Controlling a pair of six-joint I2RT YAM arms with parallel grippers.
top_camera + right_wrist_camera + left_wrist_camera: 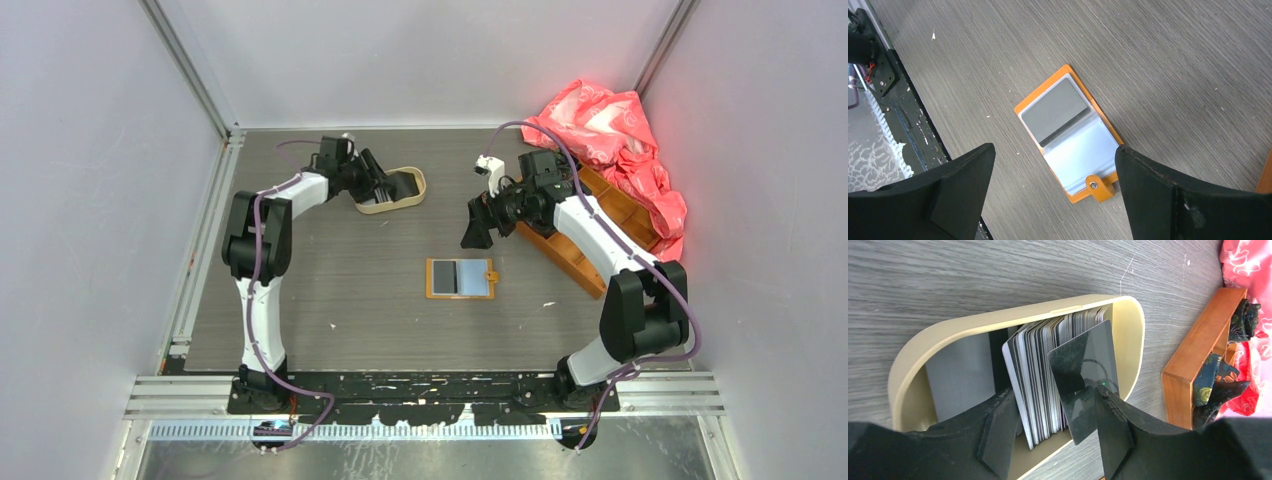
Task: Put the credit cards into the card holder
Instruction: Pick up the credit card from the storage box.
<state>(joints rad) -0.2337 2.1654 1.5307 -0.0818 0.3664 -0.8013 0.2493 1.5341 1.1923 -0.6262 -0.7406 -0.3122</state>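
Note:
The orange card holder (460, 278) lies open flat mid-table, a grey card (1053, 107) in one clear pocket and its snap tab (1095, 186) at one edge. My right gripper (1054, 147) hangs open above the card holder (1068, 130), touching nothing. Several credit cards (1038, 370) stand on edge in an oval tan tray (998, 320) at the back left. My left gripper (1054, 390) reaches into the tray, its jaws apart on either side of the stack. A black card (1095, 355) tilts out of the stack and leans on the right finger (1113, 425).
A wooden compartmented box (570, 255) holding dark cloth lies at the right, under my right arm. A red plastic bag (620, 130) is heaped in the back right corner. White walls close in the table on three sides.

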